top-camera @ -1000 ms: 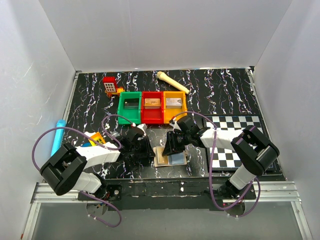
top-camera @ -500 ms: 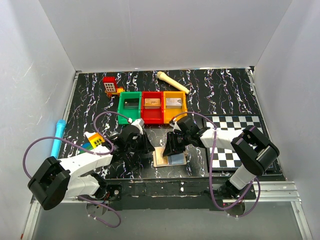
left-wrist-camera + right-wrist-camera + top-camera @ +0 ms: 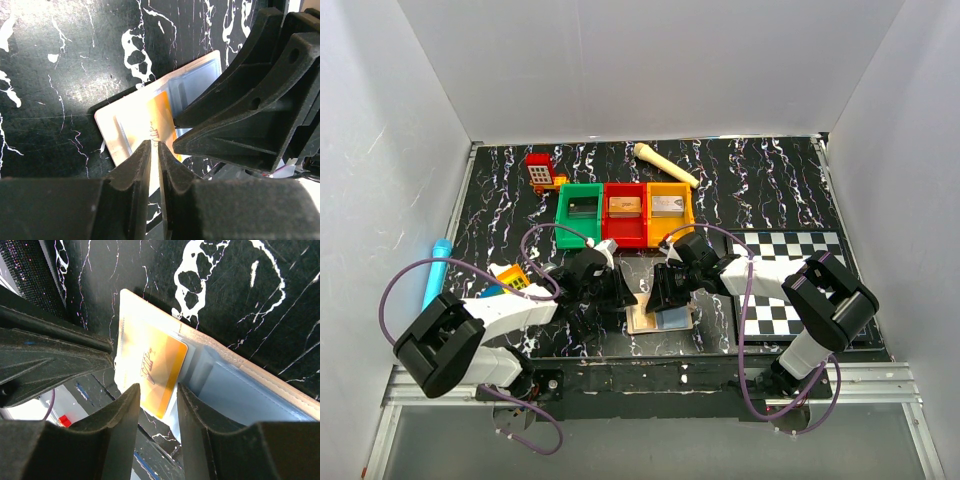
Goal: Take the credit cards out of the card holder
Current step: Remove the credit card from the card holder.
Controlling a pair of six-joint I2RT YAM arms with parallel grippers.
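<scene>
The card holder [image 3: 667, 319] lies open on the black marbled table, between my two grippers. Its pale blue-grey lining shows in the right wrist view [image 3: 240, 390] and its pale flap in the left wrist view [image 3: 117, 131]. An orange card [image 3: 161, 374] sticks partway out of a pocket, also seen in the left wrist view [image 3: 163, 121]. My left gripper [image 3: 154, 146] is shut to a thin slit, tips at the card's edge; I cannot tell if they touch it. My right gripper [image 3: 156, 394] is open, jaws astride the card's free end. In the top view the left gripper [image 3: 623, 295] and right gripper [image 3: 660, 294] nearly meet.
Green [image 3: 579, 213], red [image 3: 626, 212] and orange [image 3: 669, 210] bins with small blocks stand just behind. A chequered board [image 3: 790, 292] lies to the right. A blue toy microphone and a coloured cube [image 3: 512, 278] lie to the left; a red toy [image 3: 540, 170] and a pale bone-shaped stick [image 3: 665, 163] at the back.
My left arm has moved only a little, keeping its gripper at the card holder's left edge. My right gripper has stayed over the holder.
</scene>
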